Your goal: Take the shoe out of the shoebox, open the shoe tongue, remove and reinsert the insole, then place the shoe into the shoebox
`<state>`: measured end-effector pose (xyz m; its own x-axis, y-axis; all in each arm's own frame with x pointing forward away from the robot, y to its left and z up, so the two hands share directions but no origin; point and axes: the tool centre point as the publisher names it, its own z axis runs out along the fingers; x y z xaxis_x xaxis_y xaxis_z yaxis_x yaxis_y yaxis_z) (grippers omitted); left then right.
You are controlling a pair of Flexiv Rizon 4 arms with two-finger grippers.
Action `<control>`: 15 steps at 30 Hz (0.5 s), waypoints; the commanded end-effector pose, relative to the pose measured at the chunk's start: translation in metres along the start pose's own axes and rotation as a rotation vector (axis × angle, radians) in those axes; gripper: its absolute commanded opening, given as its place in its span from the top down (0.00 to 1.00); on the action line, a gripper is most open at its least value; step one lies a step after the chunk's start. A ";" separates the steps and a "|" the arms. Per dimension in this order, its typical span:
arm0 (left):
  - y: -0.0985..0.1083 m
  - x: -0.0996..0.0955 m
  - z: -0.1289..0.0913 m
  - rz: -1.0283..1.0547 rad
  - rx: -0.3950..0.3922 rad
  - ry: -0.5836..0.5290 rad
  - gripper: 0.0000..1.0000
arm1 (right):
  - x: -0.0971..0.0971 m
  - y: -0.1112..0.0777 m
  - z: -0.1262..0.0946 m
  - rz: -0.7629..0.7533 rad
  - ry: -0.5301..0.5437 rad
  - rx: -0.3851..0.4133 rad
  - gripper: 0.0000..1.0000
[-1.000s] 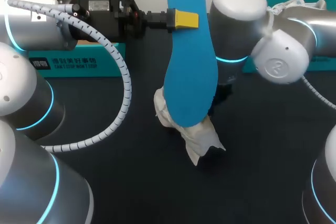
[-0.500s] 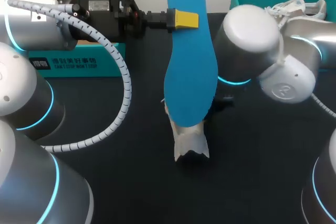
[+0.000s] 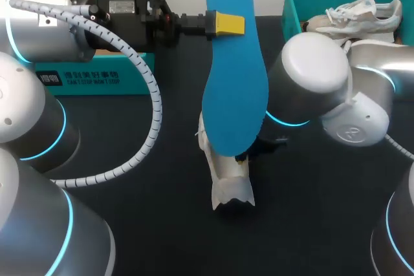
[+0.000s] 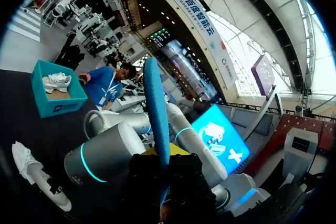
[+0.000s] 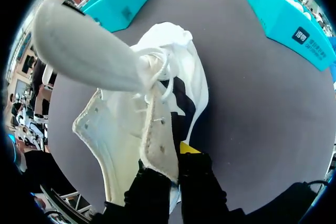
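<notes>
The right gripper (image 5: 176, 167) pinches the shoe (image 5: 126, 124) by an edge of its upper, the opening spread just ahead of its fingers. Above it, the left gripper (image 3: 228, 24) clamps the blue insole (image 3: 234, 95), broad end over the shoe. Held so thinly, the shoe may twist and the insole buckle on entry. Only the right wrist view shows that pinch; the head and left wrist views show the shoebox (image 3: 292, 11) beyond.

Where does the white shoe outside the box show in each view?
Head view: shoe at centre, partly under the blue insole.
Left wrist view: shoe at the end of the right arm.
Right wrist view: shoe held by the right gripper, stretching ahead of it.
Landmark: teal shoebox holding a second shoe, head and left wrist views; likely also right wrist.
</notes>
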<state>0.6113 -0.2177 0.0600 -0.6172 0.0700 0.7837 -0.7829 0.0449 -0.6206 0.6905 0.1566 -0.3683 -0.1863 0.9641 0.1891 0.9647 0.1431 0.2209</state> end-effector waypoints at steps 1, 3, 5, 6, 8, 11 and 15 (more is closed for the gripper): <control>0.001 -0.001 0.001 0.000 0.003 0.001 1.00 | -0.004 -0.002 0.014 0.007 0.025 -0.002 1.00; 0.001 -0.001 0.001 0.000 0.003 0.001 1.00 | -0.006 -0.004 0.019 0.006 0.033 -0.009 1.00; 0.001 -0.001 0.001 0.000 0.003 0.001 1.00 | -0.007 -0.005 0.022 0.003 0.032 -0.006 1.00; 0.001 -0.001 0.001 0.000 0.003 0.001 1.00 | -0.008 -0.005 0.024 0.004 0.043 -0.003 1.00; 0.001 -0.001 0.001 0.000 0.003 0.001 1.00 | -0.011 -0.007 0.028 0.004 0.063 -0.005 1.00; 0.001 -0.001 0.001 0.000 0.003 0.001 1.00 | -0.013 -0.007 0.028 0.007 0.063 -0.007 0.67; 0.001 -0.001 0.001 0.000 0.003 0.001 1.00 | -0.016 -0.005 0.021 0.013 0.067 -0.011 0.00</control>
<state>0.6113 -0.2177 0.0600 -0.6172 0.0700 0.7837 -0.7829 0.0449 -0.6206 0.6941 0.1510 -0.3968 -0.1860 0.9509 0.2473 0.9652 0.1299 0.2268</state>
